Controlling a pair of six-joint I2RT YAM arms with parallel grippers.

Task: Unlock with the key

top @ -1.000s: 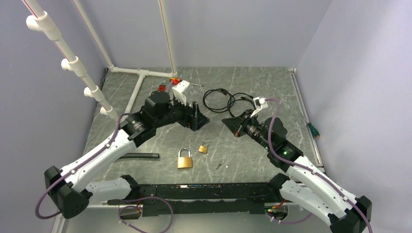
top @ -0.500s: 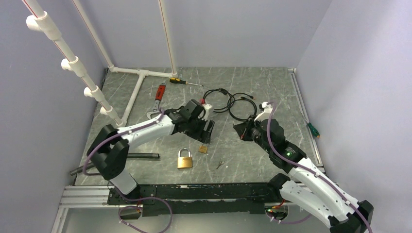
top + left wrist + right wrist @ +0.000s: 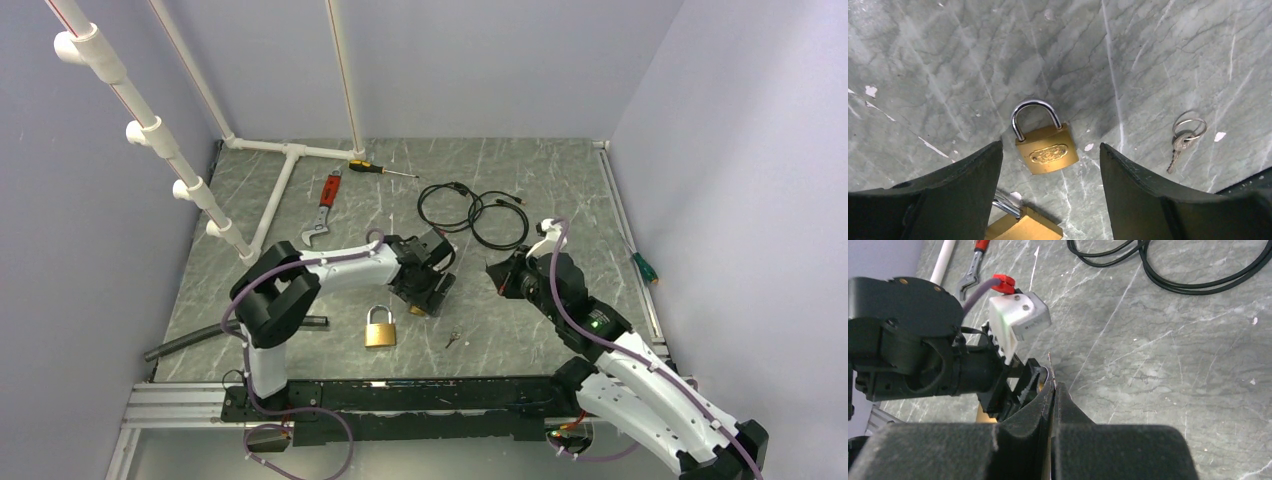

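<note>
A small brass padlock lies on the grey marble table, its shackle pointing away, level with the tips of my open left gripper. In the top view the left gripper hangs right over it. A larger brass padlock lies near-left of it, and its corner shows in the left wrist view. The silver key on a ring lies loose to the right; it also shows in the left wrist view. My right gripper is shut above the table, right of the left gripper, and a thin pin-like thing sticks out between its fingers.
A black cable coils behind the grippers. A red-handled wrench, a screwdriver and a white pipe frame lie at the back left. A black rod lies left of the large padlock. A green-handled tool lies at the right edge.
My left arm has swung down, bringing its open gripper over the small padlock. My right gripper has drifted slightly to the right and stayed shut.
</note>
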